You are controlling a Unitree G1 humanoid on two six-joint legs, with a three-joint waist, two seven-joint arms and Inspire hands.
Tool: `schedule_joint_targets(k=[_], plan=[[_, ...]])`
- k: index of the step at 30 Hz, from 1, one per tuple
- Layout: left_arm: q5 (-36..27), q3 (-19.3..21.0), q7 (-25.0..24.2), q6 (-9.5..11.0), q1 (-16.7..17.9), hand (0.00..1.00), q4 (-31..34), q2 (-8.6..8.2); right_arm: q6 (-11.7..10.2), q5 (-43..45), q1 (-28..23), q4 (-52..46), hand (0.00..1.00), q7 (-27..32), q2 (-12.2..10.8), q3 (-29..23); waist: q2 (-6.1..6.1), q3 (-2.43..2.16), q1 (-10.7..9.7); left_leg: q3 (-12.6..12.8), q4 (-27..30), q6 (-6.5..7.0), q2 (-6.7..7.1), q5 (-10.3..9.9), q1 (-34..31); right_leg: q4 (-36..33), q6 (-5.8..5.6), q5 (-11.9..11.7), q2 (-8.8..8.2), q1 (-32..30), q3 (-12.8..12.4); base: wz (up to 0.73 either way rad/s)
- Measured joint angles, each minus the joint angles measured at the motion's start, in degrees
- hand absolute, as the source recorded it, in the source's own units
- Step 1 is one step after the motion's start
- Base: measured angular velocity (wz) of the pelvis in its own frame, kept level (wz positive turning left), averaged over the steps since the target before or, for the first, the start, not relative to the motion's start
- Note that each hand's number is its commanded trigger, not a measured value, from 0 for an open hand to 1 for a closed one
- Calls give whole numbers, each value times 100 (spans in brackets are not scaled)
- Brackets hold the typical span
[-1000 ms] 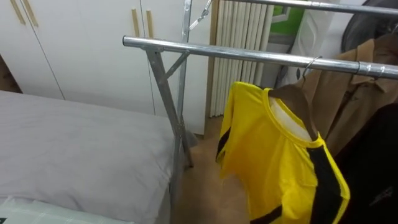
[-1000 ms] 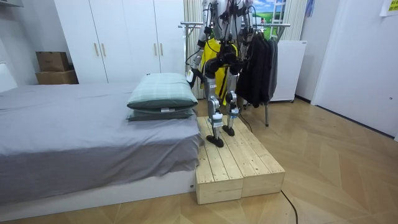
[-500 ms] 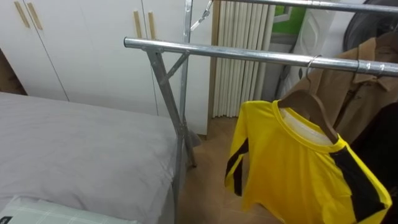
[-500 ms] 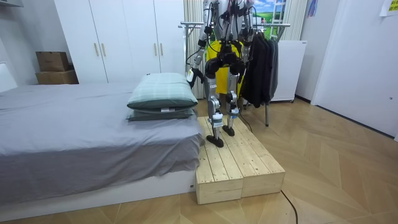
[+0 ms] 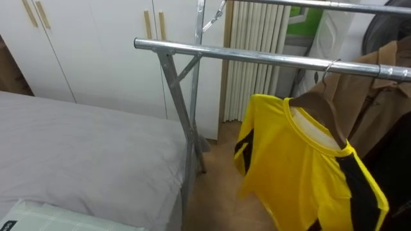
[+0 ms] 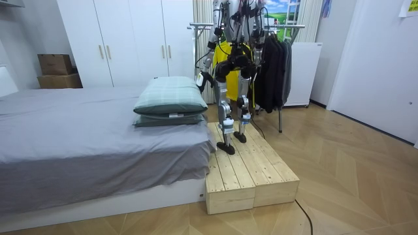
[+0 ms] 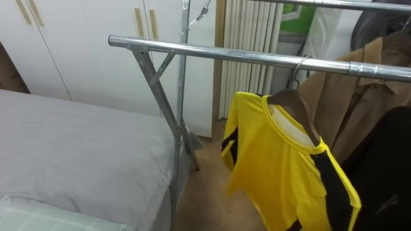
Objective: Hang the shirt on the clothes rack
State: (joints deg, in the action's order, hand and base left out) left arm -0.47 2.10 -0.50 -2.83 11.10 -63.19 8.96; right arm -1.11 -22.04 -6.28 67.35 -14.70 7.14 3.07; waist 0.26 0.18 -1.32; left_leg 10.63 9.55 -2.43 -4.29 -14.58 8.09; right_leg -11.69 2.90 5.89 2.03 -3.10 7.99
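Observation:
A yellow shirt (image 5: 302, 167) with black stripes hangs on a wooden hanger (image 5: 319, 106). The hanger's hook is over the metal rail (image 5: 257, 56) of the clothes rack, and the shirt hangs free with nothing holding it. In the room view I stand upright on a wooden platform (image 6: 248, 173) facing the rack, with the yellow shirt (image 6: 223, 49) just before my body. My left hand (image 6: 200, 78) hangs low at my side, at the room view's left.
A brown coat (image 5: 379, 96) and dark clothes (image 7: 385, 167) hang on the same rack to the right. The rack's slanted leg (image 5: 183, 115) stands by the grey bed (image 5: 77, 147) on my left. White wardrobe doors (image 5: 83, 38) are behind.
The yellow shirt has swung slightly on its hanger. The view has shifted slightly.

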Motion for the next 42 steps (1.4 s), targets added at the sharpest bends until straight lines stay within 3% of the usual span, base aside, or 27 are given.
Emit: schedule_joint_targets(k=[7, 22, 31, 32, 37, 40, 42], plan=[[0, -9, -18, 74, -61, 0, -136, 6, -14, -254, -72, 0, 0, -312, 38, 6, 50, -17, -6, 3, -1, 0, -3, 0, 12, -2, -2, 2, 7, 9, 0, 0], [3, -13, -69, 85, -157, 0, -336, 0, -41, -434, -183, -6, 0, -748, 51, -204, 71, 35, -138, -6, -3, -1, -10, -1, 5, -21, 3, 30, 5, 0, 16, 0], [14, -221, -2, 85, -165, 0, -325, -6, -50, 69, -25, -16, 0, -708, 116, -154, 171, 7, -150, -23, 24, -2, -7, -1, -13, -216, 32, 117, -32, -95, 72, 0], [2, -221, -1, 85, -173, 0, -325, -4, -50, 163, 7, -16, 0, -706, 118, -154, 219, 13, -155, -33, 38, -2, -5, -1, -34, -256, 40, 135, -58, -118, 107, 8], [-17, -228, 1, 201, -210, 0, -319, -10, -80, 776, 219, -18, 0, -578, 150, -80, 206, 12, -129, -194, 241, -5, 22, 0, -257, -530, 90, 285, -185, -306, 305, 19], [-19, -242, 3, 309, -236, 0, -322, -41, -82, 959, 300, -28, 0, -534, 166, 28, 250, 20, -89, -345, 405, -20, 18, 6, -463, -623, 125, 378, -290, -384, 527, 40], [-13, -266, 8, 314, -252, 0, -319, -74, -82, 1043, 312, -55, 0, -506, 242, 148, 299, 43, -67, -336, 497, -83, -12, 44, -642, -634, 162, 436, -374, -355, 852, 70]])
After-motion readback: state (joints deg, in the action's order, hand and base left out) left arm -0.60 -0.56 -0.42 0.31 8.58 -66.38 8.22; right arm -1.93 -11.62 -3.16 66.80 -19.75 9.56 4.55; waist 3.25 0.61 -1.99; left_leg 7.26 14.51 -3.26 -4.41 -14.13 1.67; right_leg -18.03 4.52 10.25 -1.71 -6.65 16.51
